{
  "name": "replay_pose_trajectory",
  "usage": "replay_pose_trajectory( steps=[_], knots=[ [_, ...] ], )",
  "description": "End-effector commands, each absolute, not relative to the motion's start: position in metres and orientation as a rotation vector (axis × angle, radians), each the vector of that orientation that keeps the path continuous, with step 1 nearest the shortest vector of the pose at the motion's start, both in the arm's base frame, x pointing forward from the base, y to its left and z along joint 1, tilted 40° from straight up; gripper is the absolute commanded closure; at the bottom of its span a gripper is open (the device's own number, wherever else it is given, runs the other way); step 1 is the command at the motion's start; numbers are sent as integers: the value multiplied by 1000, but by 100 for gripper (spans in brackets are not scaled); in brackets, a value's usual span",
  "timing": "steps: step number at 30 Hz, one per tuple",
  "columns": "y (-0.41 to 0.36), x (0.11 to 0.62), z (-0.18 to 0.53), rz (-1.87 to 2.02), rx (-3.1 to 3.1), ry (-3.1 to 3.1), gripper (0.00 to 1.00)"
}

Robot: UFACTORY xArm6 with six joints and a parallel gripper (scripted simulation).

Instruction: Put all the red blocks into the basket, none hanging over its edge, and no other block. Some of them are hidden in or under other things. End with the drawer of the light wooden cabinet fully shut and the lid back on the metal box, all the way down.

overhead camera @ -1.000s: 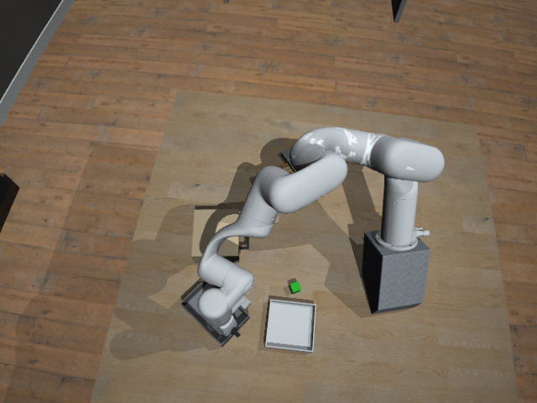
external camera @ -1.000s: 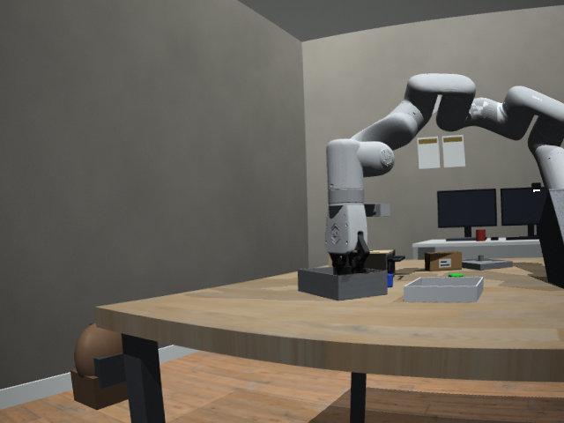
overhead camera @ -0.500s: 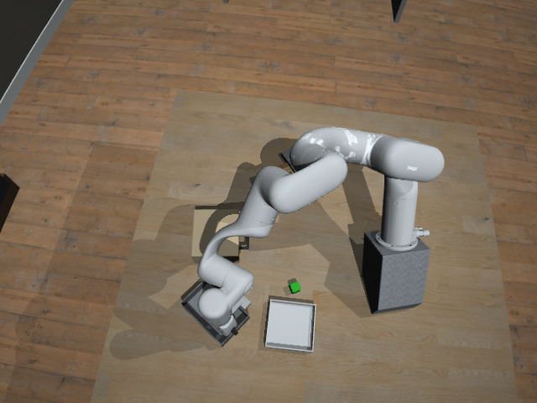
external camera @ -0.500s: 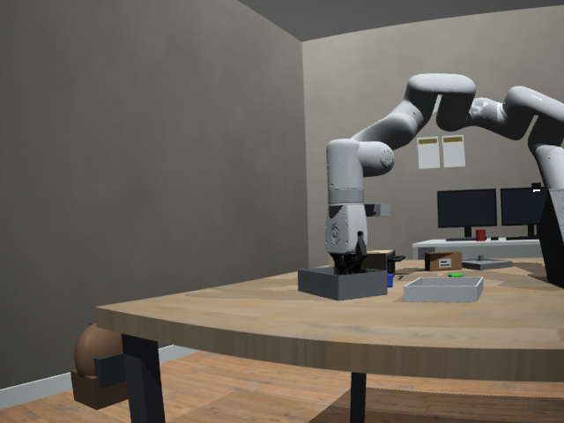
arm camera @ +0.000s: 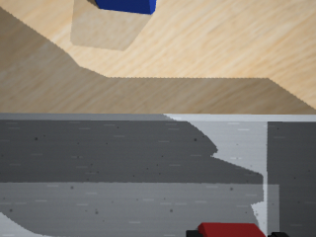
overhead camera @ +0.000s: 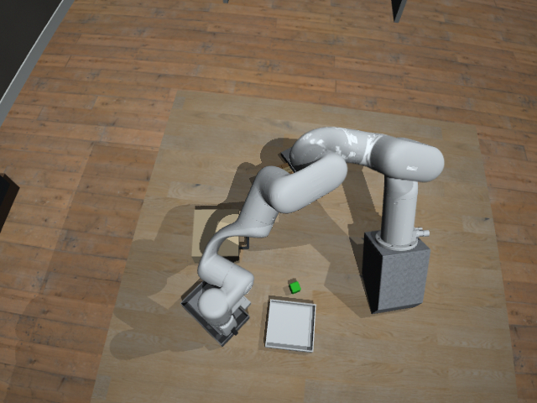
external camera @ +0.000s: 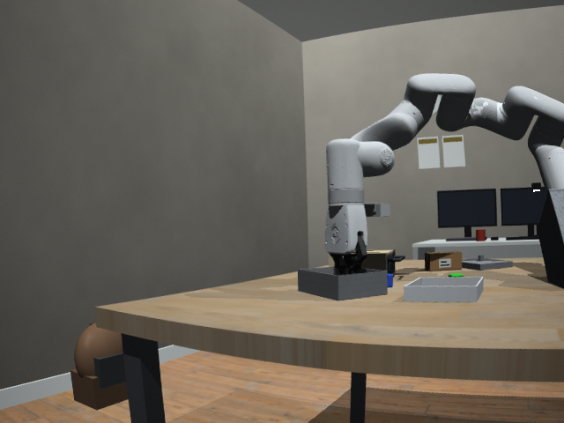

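Note:
The dark grey metal box stands open, without its lid, at the front left of the table; it also shows in the side view (external camera: 341,282). My gripper (external camera: 348,267) reaches straight down into it. In the wrist view the gripper (arm camera: 232,233) is shut on a red block (arm camera: 229,229) inside the box, near its wall. The white basket (overhead camera: 289,324) stands just right of the box and holds nothing I can see. The light wooden cabinet (overhead camera: 213,232) is behind the box, partly covered by my arm.
A green block (overhead camera: 294,286) lies behind the basket. A blue block (external camera: 389,279) sits on the table just beyond the box, also at the top of the wrist view (arm camera: 125,5). A flat grey lid (external camera: 486,263) and a cardboard box (external camera: 442,260) lie farther back.

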State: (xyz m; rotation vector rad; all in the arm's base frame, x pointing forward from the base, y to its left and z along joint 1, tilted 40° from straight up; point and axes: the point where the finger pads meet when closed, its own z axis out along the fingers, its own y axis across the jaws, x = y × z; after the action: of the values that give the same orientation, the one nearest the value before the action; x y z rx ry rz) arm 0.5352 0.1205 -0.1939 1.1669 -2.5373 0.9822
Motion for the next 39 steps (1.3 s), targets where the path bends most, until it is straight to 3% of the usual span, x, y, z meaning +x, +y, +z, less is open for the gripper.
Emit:
replay_pose_trajectory(
  steps=[1, 39],
  knots=[
    [122, 537, -192, 983, 1169, -2541, 100],
    [147, 532, -162, 983, 1169, -2541, 100]
  ],
)
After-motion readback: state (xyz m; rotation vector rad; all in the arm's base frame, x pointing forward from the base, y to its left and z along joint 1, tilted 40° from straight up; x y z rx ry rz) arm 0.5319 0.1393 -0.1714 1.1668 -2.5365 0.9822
